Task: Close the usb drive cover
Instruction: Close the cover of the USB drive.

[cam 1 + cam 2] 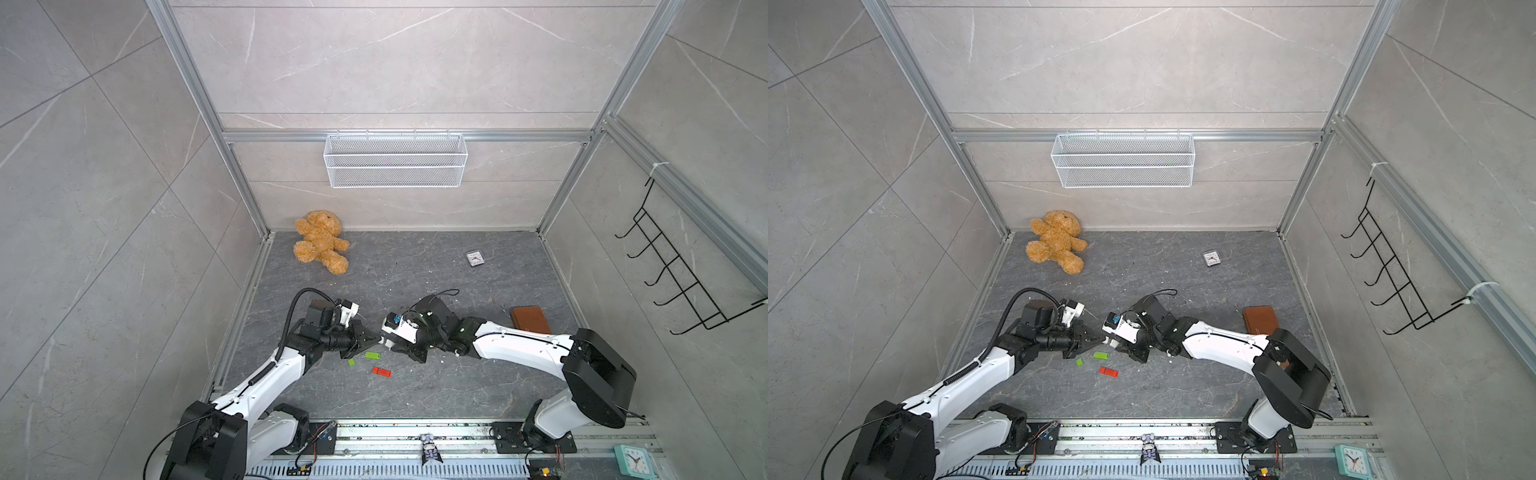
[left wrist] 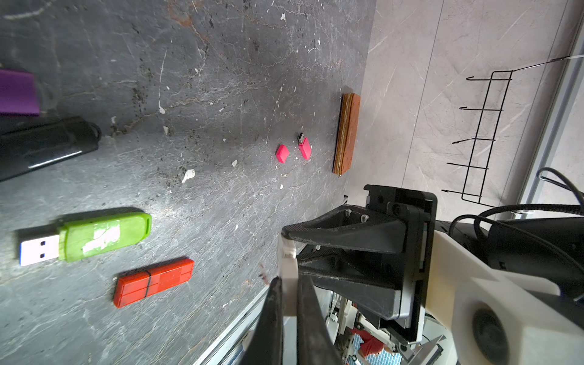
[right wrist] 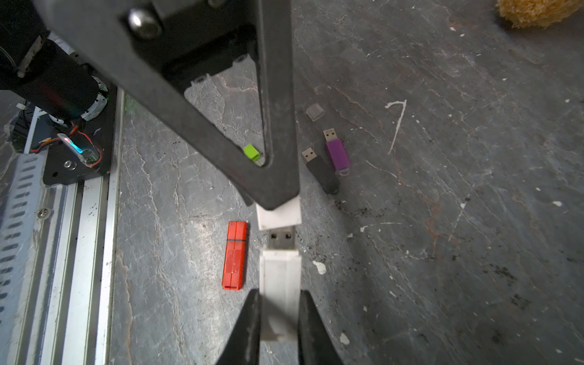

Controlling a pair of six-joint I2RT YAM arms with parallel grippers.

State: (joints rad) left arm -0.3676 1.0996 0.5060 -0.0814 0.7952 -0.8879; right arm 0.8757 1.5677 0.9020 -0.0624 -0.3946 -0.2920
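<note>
My right gripper [image 3: 279, 294] is shut on the white usb drive [image 3: 279, 275], whose metal plug [image 3: 282, 239] is bare and points at my left gripper. The left gripper [image 2: 289, 281] is shut on the white cover [image 3: 278, 216], which also shows as a white block between its fingers in the left wrist view [image 2: 289, 268]. The cover's mouth sits right at the tip of the plug, in line with it, and nearly the whole plug is still outside. In both top views the two grippers meet tip to tip above the middle of the table [image 1: 382, 337] [image 1: 1105, 340].
On the table below lie a green drive [image 2: 101, 235] without its cap, a green cap [image 3: 252, 151], a closed red drive [image 2: 153, 281], black [image 3: 322, 172] and purple [image 3: 338, 153] drives, and a pink drive [image 2: 305, 147]. A brown wallet [image 1: 530, 320] and teddy bear [image 1: 320, 241] lie farther off.
</note>
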